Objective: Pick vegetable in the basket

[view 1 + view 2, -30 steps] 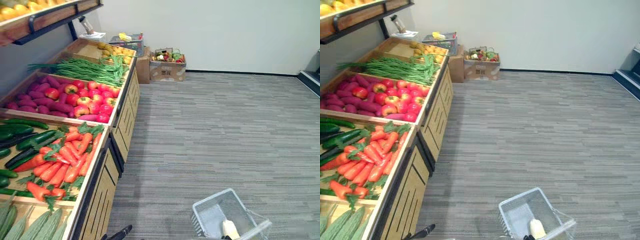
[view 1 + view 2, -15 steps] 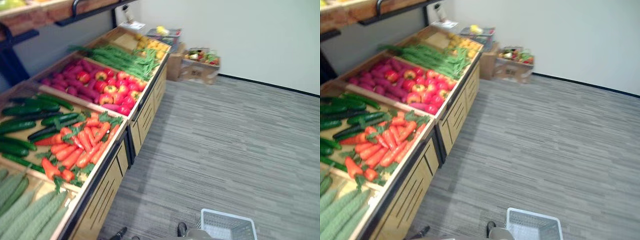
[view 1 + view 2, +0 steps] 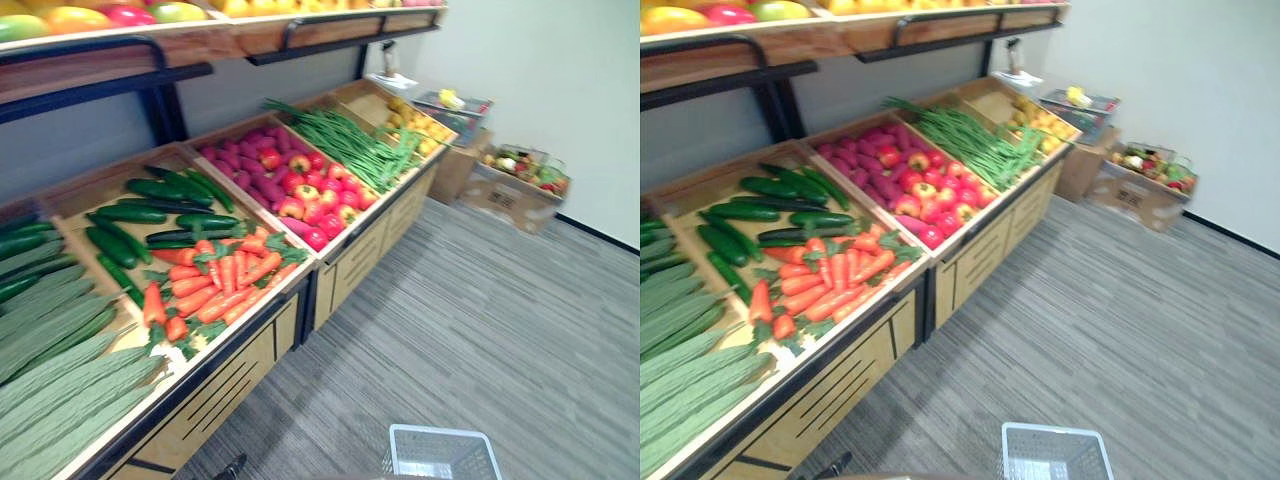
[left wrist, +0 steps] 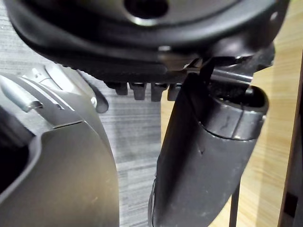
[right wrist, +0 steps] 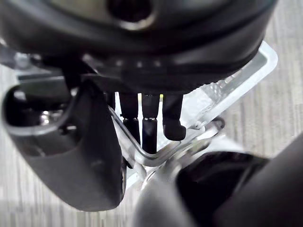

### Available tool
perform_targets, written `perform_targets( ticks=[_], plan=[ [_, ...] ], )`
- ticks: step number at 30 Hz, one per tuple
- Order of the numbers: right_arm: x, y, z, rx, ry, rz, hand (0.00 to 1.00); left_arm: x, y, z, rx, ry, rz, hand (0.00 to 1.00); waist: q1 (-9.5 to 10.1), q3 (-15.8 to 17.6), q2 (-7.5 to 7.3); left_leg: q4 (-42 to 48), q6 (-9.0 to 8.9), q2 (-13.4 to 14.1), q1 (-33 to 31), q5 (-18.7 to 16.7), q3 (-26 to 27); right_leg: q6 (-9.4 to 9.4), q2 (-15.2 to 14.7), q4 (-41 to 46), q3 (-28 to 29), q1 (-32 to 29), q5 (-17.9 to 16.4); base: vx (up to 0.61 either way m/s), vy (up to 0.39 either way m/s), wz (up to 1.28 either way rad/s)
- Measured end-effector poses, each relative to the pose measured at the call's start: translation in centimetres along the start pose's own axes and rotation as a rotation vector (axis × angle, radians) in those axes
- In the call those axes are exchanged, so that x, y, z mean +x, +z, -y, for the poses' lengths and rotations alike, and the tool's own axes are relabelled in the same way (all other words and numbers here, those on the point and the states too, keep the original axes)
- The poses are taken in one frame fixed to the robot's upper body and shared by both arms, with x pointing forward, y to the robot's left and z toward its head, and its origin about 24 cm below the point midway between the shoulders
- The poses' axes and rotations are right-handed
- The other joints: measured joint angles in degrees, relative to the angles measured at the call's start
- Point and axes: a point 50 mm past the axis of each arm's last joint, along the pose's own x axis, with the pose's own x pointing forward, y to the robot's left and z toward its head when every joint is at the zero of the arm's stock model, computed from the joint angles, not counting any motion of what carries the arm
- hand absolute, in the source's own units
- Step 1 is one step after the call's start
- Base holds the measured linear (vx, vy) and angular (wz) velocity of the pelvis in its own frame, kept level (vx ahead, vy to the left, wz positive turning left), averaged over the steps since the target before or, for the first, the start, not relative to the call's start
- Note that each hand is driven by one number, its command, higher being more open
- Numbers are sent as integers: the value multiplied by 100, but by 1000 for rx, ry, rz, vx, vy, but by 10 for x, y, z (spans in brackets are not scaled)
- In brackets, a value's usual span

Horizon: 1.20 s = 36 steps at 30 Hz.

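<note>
A pale wire basket (image 3: 441, 456) hangs low over the floor, nothing visible in the part that shows. My right hand (image 5: 149, 124) is shut on the basket's metal handle (image 5: 158, 158), its fingers curled round the wire. The wooden produce stand (image 3: 330, 270) runs along the left. It holds orange carrots (image 3: 215, 285), dark cucumbers (image 3: 150, 215), long pale green gourds (image 3: 60, 370), red apples with purple sweet potatoes (image 3: 290, 185) and green beans (image 3: 350, 150). My left hand (image 4: 203, 156) hangs low beside the stand's front, relaxed and holding nothing; a fingertip (image 3: 232, 467) pokes up by the stand's foot.
A shelf (image 3: 150, 40) with fruit overhangs the stand's back. Cardboard boxes (image 3: 515, 190) of mixed produce sit on the floor by the far wall. Grey carpet (image 3: 500, 320) spreads open to the right of the stand.
The whole picture has swung left, so the camera moved: the stand now takes up more of it and the basket sits lower in the frame. My right hand's hold on the handle is unchanged.
</note>
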Motion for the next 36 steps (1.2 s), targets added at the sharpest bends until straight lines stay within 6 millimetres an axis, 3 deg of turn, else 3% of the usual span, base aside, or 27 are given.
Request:
perform_targets(
  ticks=[1,2,3,4,6,8,10,12,17,20,24,27,36],
  plan=[
    [2,10,-7,0,33,42,0,1,1,2,43,-14,-7,100,-52,47,90,170,204,89,-111,-195,793,-14,-5,-93,-177,96,9,-9,71,100],
    [2,14,-9,2,44,53,0,2,1,4,63,-21,-18,100,-79,67,139,259,191,112,-181,-224,1070,-14,-4,-86,-262,131,8,-49,121,128],
    [3,18,-11,13,47,66,0,3,1,5,109,-35,-32,100,-125,76,201,248,126,47,-226,-51,1322,-11,-34,0,-375,149,-2,-85,124,124],
    [3,18,-12,31,46,69,0,4,4,8,154,-55,-32,100,-186,99,267,-24,173,-85,-190,208,1214,-39,-73,101,-400,112,-47,-77,126,137],
    [3,16,-11,34,58,68,0,8,12,16,220,-89,-17,100,-324,54,260,-630,299,-348,-154,248,1310,-90,-183,-356,-315,299,-242,-76,136,137],
    [4,17,-17,32,71,66,0,12,23,19,262,-96,-8,100,-336,136,68,-678,247,-584,-198,218,1835,118,-420,-849,-376,556,-597,-94,99,86],
    [4,24,-14,14,68,96,0,12,15,24,268,-105,-48,100,-375,262,266,-679,272,-701,-111,356,1792,167,-498,-889,-431,706,-639,-115,50,33],
    [4,26,-12,13,63,98,0,12,12,24,288,-108,-64,100,-408,271,318,-683,280,-773,-102,352,1638,205,-538,-926,-429,791,-664,-35,32,28],
    [5,25,-16,7,62,78,0,12,13,20,282,-83,-68,100,-360,299,199,-685,403,-981,-104,268,1465,316,-701,-897,-534,932,-590,50,40,28],
    [6,24,-21,1,66,65,0,10,7,14,232,-49,-86,100,-297,300,199,-684,368,-849,79,217,1393,-62,-542,-622,-226,937,-304,95,82,12],
    [6,18,-29,15,83,57,0,6,1,2,195,-14,-99,100,-228,272,197,-683,200,-560,258,105,1488,-54,-315,-137,-49,741,132,63,60,-13],
    [6,14,-31,22,82,57,0,5,1,-3,187,-4,-97,100,-220,220,112,-682,128,-507,341,58,1536,-55,-300,55,-61,673,185,25,17,-12],
    [5,16,-24,17,55,54,0,3,-8,0,177,-9,-116,100,-216,90,314,-682,-46,-315,403,104,1641,-43,-173,-130,-143,782,194,-13,-57,-7]
  ],
)
